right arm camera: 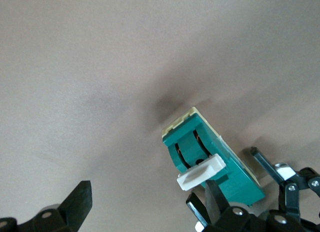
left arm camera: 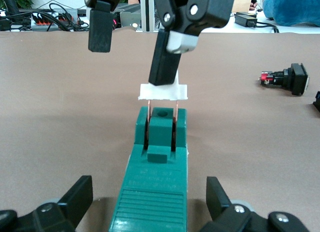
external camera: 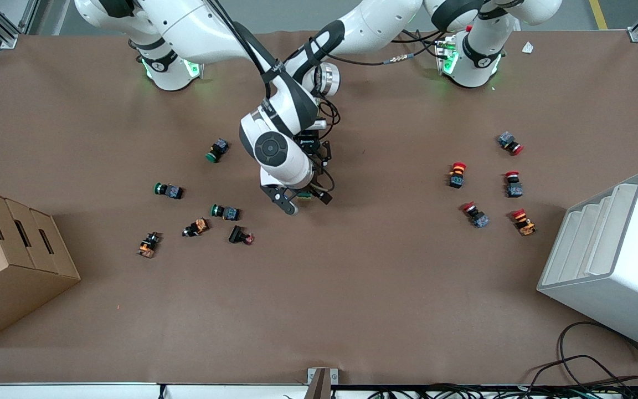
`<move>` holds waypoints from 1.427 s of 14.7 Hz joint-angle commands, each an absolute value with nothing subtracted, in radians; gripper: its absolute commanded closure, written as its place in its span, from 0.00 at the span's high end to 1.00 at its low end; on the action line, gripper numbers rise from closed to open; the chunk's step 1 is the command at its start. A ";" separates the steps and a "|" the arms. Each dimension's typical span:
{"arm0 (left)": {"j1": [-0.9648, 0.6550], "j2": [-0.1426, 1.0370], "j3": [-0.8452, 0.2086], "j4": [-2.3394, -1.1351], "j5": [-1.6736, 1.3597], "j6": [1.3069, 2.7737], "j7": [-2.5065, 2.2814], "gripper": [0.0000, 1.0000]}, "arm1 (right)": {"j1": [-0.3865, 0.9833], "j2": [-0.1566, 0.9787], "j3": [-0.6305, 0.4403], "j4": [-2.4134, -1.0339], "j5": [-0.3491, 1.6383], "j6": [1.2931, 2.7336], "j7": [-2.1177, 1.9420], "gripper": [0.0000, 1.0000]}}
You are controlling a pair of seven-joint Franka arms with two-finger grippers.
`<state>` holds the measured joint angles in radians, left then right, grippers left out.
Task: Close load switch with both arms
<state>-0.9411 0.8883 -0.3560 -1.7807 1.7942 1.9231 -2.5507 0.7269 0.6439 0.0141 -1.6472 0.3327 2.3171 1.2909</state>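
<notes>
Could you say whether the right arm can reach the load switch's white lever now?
Likely yes: the open right gripper has one finger apparently on the white lever, and the open left gripper straddles the load switch, leaving that lever clear.

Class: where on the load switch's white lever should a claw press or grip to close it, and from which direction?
Take the white lever at its raised crossbar, from above: it stands up off the green load switch on two thin metal pins. The right claw already has one finger against it; the left claw straddles the body.
</notes>
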 commanded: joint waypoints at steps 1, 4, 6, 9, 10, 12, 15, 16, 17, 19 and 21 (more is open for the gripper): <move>-0.943 0.896 -0.351 -1.767 1.821 1.917 -2.566 1.00 | 0.715 0.657 0.021 -1.631 0.330 2.322 1.263 1.00; -0.943 0.896 -0.351 -1.767 1.822 1.919 -2.566 1.00 | 0.706 0.661 0.021 -1.629 0.328 2.324 1.261 1.00; -0.943 0.896 -0.351 -1.767 1.822 1.919 -2.566 1.00 | 0.706 0.678 0.020 -1.617 0.328 2.329 1.261 1.00; -0.943 0.896 -0.351 -1.767 1.822 1.919 -2.566 1.00 | 0.701 0.692 0.020 -1.612 0.328 2.358 1.250 1.00; -0.942 0.896 -0.351 -1.767 1.822 1.919 -2.566 1.00 | 0.695 0.695 0.020 -1.614 0.328 2.362 1.237 1.00; -0.943 0.896 -0.351 -1.767 1.822 1.919 -2.566 1.00 | 0.686 0.698 0.020 -1.612 0.328 2.364 1.227 1.00; -0.943 0.896 -0.345 -1.769 1.825 1.919 -2.565 1.00 | 0.678 0.721 0.018 -1.586 0.330 2.367 1.226 1.00; -0.943 0.896 -0.344 -1.769 1.827 1.919 -2.565 1.00 | 0.680 0.735 0.020 -1.574 0.330 2.373 1.227 1.00; -0.943 0.896 -0.344 -1.769 1.827 1.919 -2.565 1.00 | 0.680 0.747 0.020 -1.566 0.330 2.382 1.227 1.00; -0.943 0.896 -0.344 -1.767 1.829 1.919 -2.565 1.00 | 0.683 0.761 0.020 -1.563 0.330 2.408 1.229 1.00; -0.943 0.896 -0.344 -1.767 1.829 1.919 -2.565 1.00 | 0.692 0.770 0.018 -1.563 0.328 2.416 1.229 1.00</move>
